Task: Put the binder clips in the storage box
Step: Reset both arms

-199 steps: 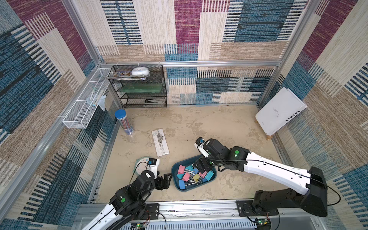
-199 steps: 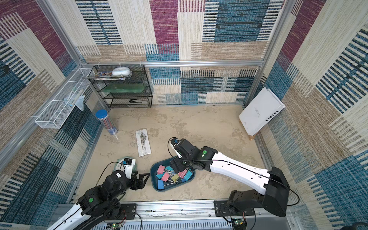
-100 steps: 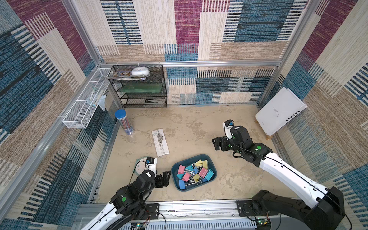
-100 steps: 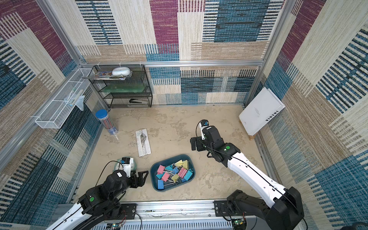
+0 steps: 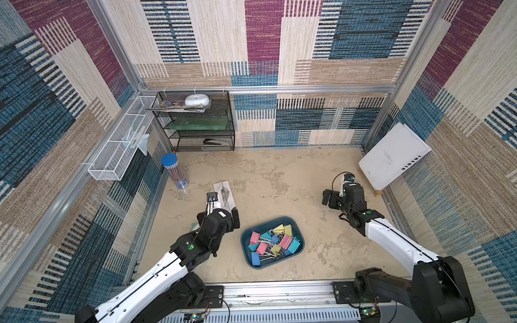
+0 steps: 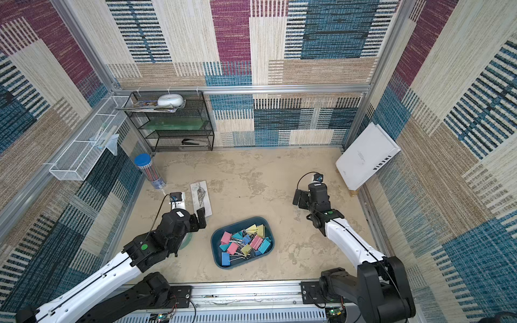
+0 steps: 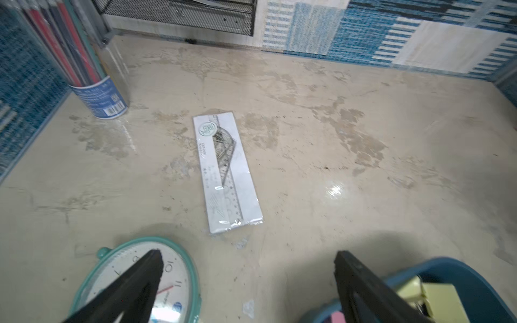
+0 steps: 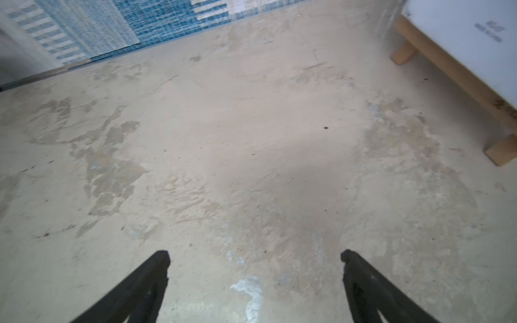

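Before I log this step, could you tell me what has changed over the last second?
The right gripper left the storage box and swung away toward the white book; it is open and empty. The left gripper, also open, advanced over the clock toward the ruler packet. The binder clips, storage box and ruler packet stayed put.

The shallow dark teal-blue plastic storage box (image 5: pixel 249 230) holds pastel binder clips (image 5: pixel 262 247) in pink, yellow, teal and blue. The worktop (image 5: pixel 279 173) is mottled beige with darker blotches. The round clock (image 7: pixel 179 276) has a mint-green rim and a white face. The woven wall panels (image 5: pixel 263 42) mix magenta, blue and cream stripes.
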`<state>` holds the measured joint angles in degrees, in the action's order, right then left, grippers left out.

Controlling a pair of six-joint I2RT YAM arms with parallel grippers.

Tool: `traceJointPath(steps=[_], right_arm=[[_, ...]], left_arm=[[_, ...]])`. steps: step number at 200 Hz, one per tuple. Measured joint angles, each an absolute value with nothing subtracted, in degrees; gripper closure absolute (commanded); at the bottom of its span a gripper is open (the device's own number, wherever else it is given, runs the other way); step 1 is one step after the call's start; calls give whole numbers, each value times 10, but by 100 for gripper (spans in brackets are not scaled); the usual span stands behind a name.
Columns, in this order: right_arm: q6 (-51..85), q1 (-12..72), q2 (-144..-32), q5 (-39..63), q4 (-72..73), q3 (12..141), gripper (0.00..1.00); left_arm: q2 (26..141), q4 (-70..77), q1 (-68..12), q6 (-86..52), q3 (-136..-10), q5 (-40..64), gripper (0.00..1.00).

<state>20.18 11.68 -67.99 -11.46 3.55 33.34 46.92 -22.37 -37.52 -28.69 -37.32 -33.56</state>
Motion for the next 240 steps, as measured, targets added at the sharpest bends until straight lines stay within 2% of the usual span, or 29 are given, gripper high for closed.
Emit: traceJointPath(steps=[24, 61, 110, 151, 195, 240], right_arm=[[178, 97, -699, -126, 156, 271, 0], [121, 82, -750, -147, 294, 269, 0], [49, 63, -783, -168, 409, 248, 0], [1, 50, -780, -166, 537, 150, 0], [-15, 35, -811, -134, 649, 125, 0], [-10, 23, -878, -132, 707, 123, 0]], left_arm=[[492, -141, -264, -253, -349, -364, 1], [491, 0, -170, -182, -247, -380, 0], [573, 178, -111, -96, -183, -372, 1], [688, 327, -68, -54, -160, -315, 0], [795, 475, -29, -39, -157, -263, 1], [836, 482, -3, -39, -208, -186, 3]])
